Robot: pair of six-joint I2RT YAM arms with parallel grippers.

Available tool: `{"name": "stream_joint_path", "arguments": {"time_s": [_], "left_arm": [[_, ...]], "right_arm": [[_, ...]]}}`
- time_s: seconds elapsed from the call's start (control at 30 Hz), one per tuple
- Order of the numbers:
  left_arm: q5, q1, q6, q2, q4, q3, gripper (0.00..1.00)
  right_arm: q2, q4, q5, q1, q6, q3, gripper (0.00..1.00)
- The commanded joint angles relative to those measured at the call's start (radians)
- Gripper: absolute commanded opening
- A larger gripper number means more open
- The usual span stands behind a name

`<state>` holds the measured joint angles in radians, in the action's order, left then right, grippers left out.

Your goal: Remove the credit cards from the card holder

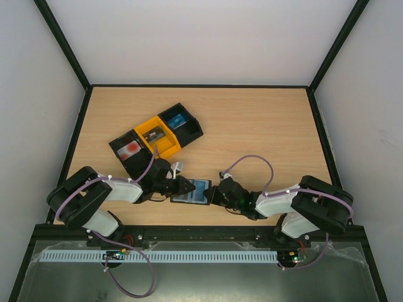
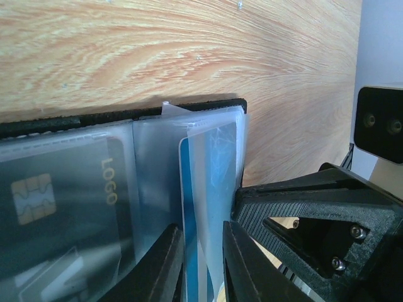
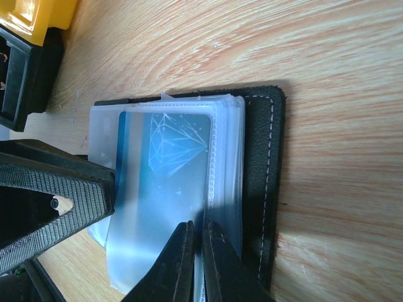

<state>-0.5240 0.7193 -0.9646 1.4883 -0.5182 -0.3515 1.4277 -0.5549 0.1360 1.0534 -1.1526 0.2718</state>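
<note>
- the card holder (image 3: pixel 263 157) is lying open and flat on the desk (image 1: pixel 252 119), near its front edge, right between the two arms, so that each one is reaching it from its own side.
- the left end effector (image 2: pixel 203 242) is closing on the outer edge of the blue card (image 3: pixel 165 165), with its fingers not yet shut on it; some sleeve film may get caught in the pinch too.
- the right end effector (image 3: pixel 198 228) is clamping the plastic sleeves (image 3: pixel 227 145) near the holder's black stitched cover, with its fingers nearly together. this is probably anchoring the holder so it is not sliding along when the card is pulled.
- the blue card is sitting mostly inside its clear sleeve, so the extraction looks barely begun.
- a dark card (image 2: pixel 69 189), showing a chip and a gold "logo" print, is waiting in a neighbouring sleeve. the task looks to be at an early stage.
- the next pull probably needs to run straight along the sleeve opening, away from the right arm; dragging film along with the card looks like the main risk.
- the desk is showing a pale wood grain, smooth and matte.
- a row of black and yellow bins (image 1: pixel 157 133) is standing behind the holder, well apart from it.
- plain white walls (image 1: pixel 189 38) with dark frame edges are enclosing the desk on three sides.
</note>
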Motion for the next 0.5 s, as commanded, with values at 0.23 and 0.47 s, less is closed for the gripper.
{"name": "stream_joint_path", "arguments": {"time_s": [0.23,0.47], "left_arm": [[-0.03,0.0,-0.008,-0.019,-0.056,0.017,0.14],[-0.05,0.0,-0.02,-0.028,-0.093,0.029,0.04]], "right_arm": [[0.031,0.067,-0.026,0.004,-0.008,-0.032,0.08],[0.033,0.067,-0.028,0.004,-0.007,-0.034,0.08]]}}
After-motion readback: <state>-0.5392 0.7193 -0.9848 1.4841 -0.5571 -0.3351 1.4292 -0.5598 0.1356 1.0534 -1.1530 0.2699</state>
